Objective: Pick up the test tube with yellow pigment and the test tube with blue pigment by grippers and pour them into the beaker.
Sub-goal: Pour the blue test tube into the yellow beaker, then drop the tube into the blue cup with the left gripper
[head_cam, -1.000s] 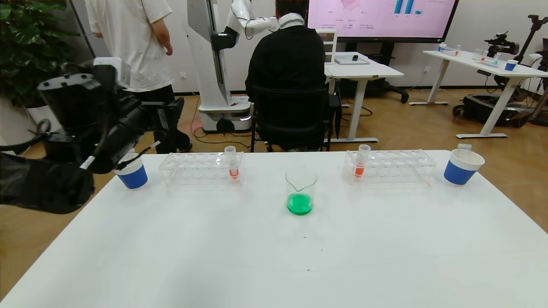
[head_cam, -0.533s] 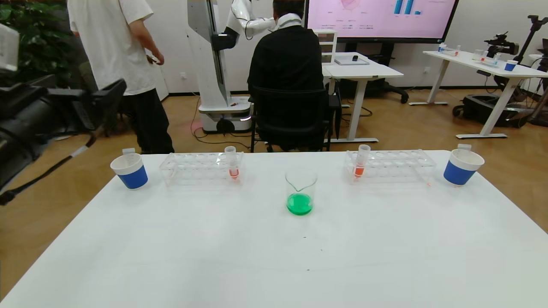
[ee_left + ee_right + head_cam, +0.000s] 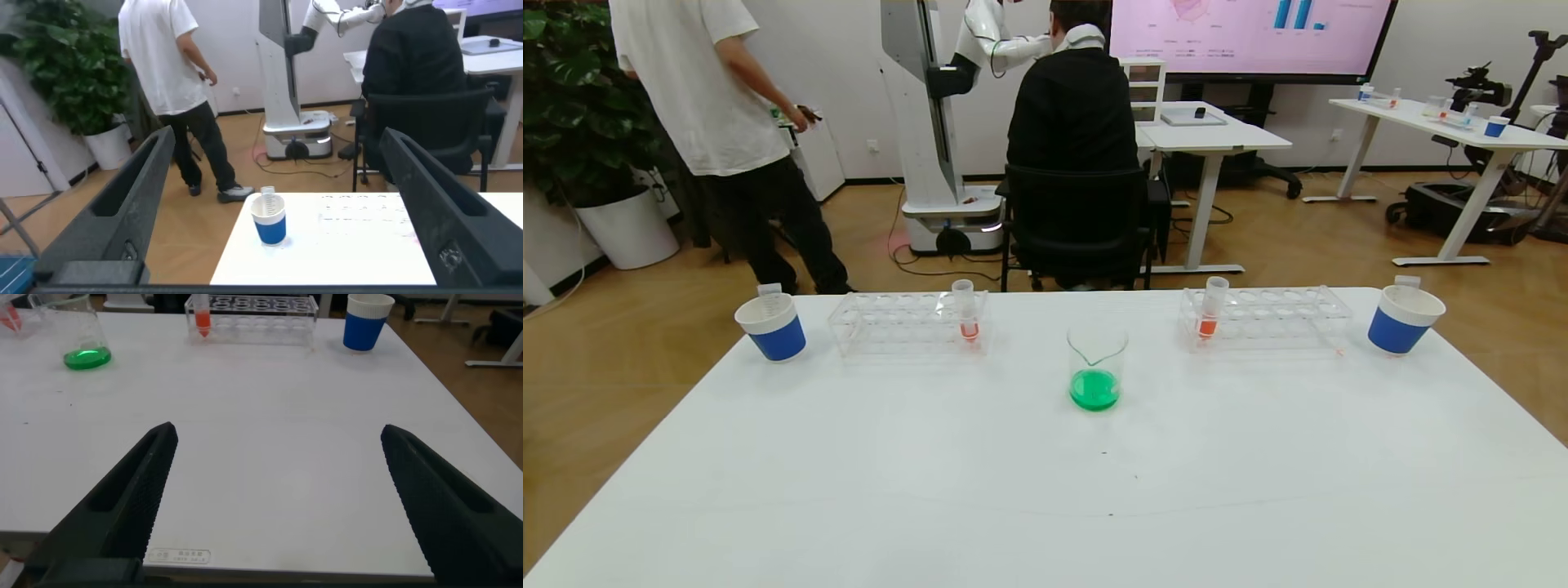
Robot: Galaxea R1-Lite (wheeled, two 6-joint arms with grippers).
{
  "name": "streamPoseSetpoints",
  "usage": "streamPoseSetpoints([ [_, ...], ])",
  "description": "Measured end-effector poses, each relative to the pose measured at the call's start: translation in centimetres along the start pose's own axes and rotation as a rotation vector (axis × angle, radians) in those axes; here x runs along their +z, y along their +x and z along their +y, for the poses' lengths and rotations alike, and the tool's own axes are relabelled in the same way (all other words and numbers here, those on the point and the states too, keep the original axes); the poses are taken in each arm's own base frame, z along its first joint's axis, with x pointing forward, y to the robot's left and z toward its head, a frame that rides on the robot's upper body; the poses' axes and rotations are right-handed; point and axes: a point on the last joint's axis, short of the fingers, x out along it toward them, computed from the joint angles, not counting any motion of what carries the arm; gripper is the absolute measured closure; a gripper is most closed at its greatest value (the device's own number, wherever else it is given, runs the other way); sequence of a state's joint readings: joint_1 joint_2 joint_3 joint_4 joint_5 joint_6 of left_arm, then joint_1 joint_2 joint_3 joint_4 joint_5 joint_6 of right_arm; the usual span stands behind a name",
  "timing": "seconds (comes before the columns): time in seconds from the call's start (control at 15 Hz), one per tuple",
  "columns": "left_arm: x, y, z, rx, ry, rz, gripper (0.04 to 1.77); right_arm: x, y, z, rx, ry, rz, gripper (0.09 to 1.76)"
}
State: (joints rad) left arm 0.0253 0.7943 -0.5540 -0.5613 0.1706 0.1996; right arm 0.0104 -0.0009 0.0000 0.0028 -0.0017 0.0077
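The clear beaker (image 3: 1097, 359) stands mid-table with green liquid in its bottom; it also shows in the right wrist view (image 3: 82, 339). No tube with a yellow or a blue tip is in view. A clear tube (image 3: 769, 289) stands in the left paper cup (image 3: 772, 328) and another tube (image 3: 1407, 282) in the right paper cup (image 3: 1403, 322); their tips are hidden. Neither gripper shows in the head view. My left gripper (image 3: 275, 137) is open and empty, off the table's left end, facing the left cup (image 3: 269, 220). My right gripper (image 3: 279, 434) is open and empty over the near right table edge.
Two clear racks (image 3: 907, 322) (image 3: 1266, 317) stand behind the beaker, each holding one orange-tipped tube (image 3: 966, 310) (image 3: 1210, 309). The white table (image 3: 1045, 490) is bare in front of the beaker. A standing person (image 3: 711, 122) and a seated person (image 3: 1074, 122) are beyond the table.
My left arm, which was over the left cup, has swung away to the left and out of the head view. The person in white has stepped to the left.
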Motion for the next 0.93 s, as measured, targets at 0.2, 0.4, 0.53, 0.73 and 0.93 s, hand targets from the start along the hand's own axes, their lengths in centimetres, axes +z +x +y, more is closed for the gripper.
streamPoseSetpoints([
  [0.2,-0.7,-4.5,0.6,-0.022,-0.021,-0.052,0.06,0.0,0.0,0.0,0.000,0.000,0.000,0.11],
  [0.4,-2.7,-8.9,1.0,-0.056,-0.028,-0.012,0.06,0.0,0.0,0.0,0.000,0.000,0.000,0.11],
  [0.53,-4.3,-11.5,1.2,-0.068,-0.042,0.024,0.06,0.0,0.0,0.0,0.000,0.000,0.000,0.11],
  [0.73,-6.7,-14.4,1.1,-0.127,-0.072,-0.019,0.06,0.0,0.0,0.0,0.000,0.000,0.000,0.11],
  [0.93,-9.3,-15.0,0.5,-0.180,-0.147,-0.095,0.06,0.0,0.0,0.0,0.000,0.000,0.000,0.11],
])
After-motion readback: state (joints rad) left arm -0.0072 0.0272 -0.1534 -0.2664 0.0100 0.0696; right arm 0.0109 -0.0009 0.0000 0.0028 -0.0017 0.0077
